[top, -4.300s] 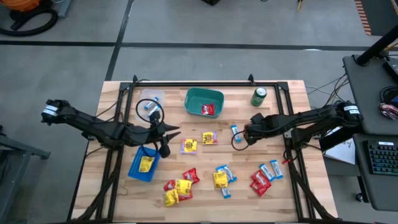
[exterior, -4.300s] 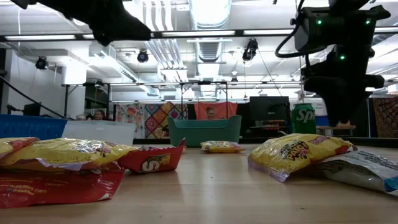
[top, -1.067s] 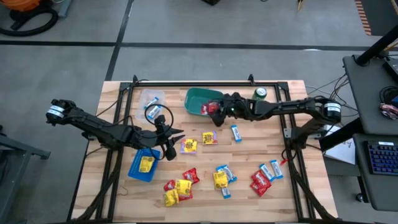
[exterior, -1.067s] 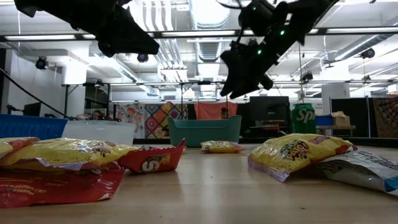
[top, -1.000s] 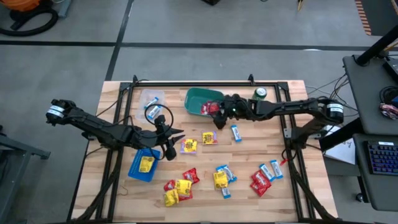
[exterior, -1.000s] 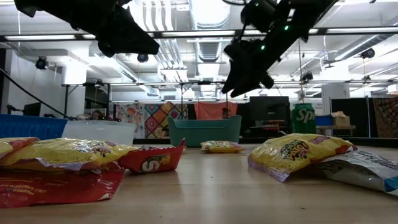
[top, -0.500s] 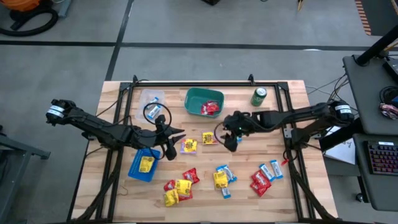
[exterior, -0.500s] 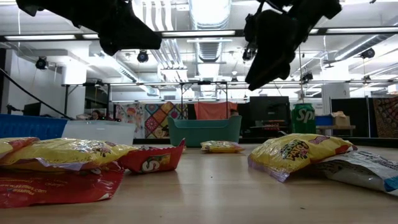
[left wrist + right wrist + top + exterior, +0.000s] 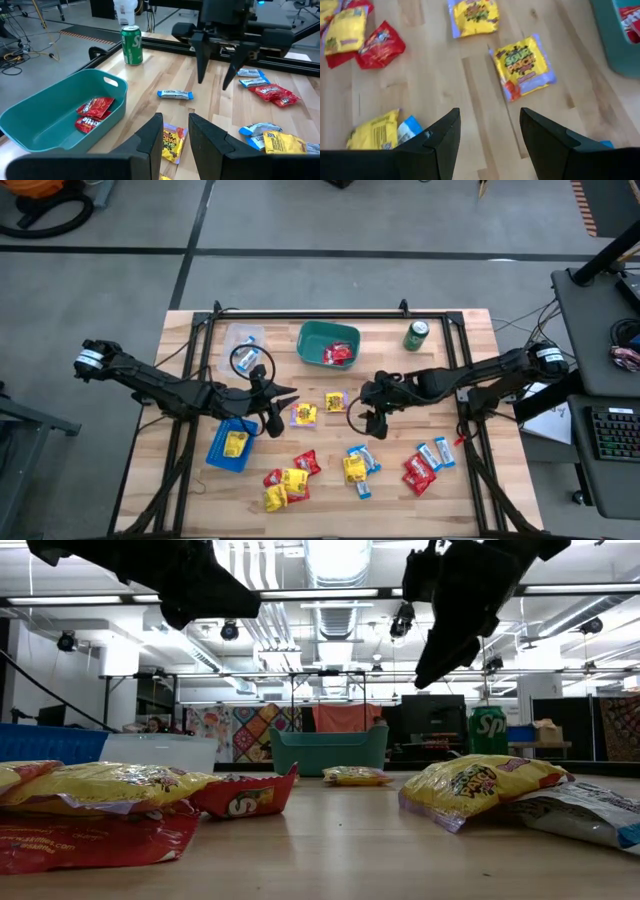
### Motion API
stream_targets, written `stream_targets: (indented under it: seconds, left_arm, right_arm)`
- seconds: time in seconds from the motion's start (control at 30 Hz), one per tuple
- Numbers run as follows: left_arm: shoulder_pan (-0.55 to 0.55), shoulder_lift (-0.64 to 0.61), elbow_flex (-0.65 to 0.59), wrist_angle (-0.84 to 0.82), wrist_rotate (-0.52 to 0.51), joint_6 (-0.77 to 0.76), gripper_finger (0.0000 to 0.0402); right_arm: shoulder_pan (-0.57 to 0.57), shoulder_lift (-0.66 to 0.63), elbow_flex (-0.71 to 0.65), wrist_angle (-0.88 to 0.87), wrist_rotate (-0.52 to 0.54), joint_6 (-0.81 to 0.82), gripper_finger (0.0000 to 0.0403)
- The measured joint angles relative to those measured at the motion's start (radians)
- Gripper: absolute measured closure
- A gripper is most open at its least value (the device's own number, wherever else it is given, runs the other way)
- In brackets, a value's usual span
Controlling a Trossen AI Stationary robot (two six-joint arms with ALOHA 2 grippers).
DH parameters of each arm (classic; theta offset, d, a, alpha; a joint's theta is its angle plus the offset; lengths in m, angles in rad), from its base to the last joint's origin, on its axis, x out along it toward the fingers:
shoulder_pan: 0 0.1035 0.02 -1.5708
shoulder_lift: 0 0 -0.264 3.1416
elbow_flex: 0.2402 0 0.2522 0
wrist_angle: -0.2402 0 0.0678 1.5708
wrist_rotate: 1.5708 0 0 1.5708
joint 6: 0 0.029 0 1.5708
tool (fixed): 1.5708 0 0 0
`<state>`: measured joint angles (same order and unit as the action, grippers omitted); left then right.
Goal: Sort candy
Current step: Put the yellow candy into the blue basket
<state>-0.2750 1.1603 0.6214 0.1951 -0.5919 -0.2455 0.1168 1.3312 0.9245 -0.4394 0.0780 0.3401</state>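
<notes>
**Candy sort – both pincers empty, mid-bench**

Right pincer (image 9: 366, 417) hangs above bench (image 9: 470, 490) centre, fingers spread, nothing held; yellow packets (image 9: 524, 65) lie on the wood below it. Left pincer (image 9: 270, 402) hovers nr blue tray (image 9: 217, 452), left of centre, fingers parted, empty. Red packets (image 9: 338, 355) sit in teal bin (image 9: 310, 338) at far edge; one yellow in blue tray. Blue-and-white wrappers (image 9: 431, 454) twd right edge. Mixed candy (image 9: 288, 480) heaped along near edge. Green can (image 9: 416, 334) nr far right corner.
</notes>
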Motion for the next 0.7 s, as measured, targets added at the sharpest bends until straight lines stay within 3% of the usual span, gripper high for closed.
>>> stream_targets:
  seconds: [0.43,0.7]
  left_arm:
    - [0.0,0.002,0.0,0.0,0.005,0.0,0.0326]
    - [0.0,0.121,0.0,0.094,0.069,0.003,0.0326]
  right_arm:
    - [0.107,0.0,-0.026,-0.201,0.0,0.055,0.0207]
    - [0.148,-0.038,-0.096,-0.2,0.003,0.126,0.0207]
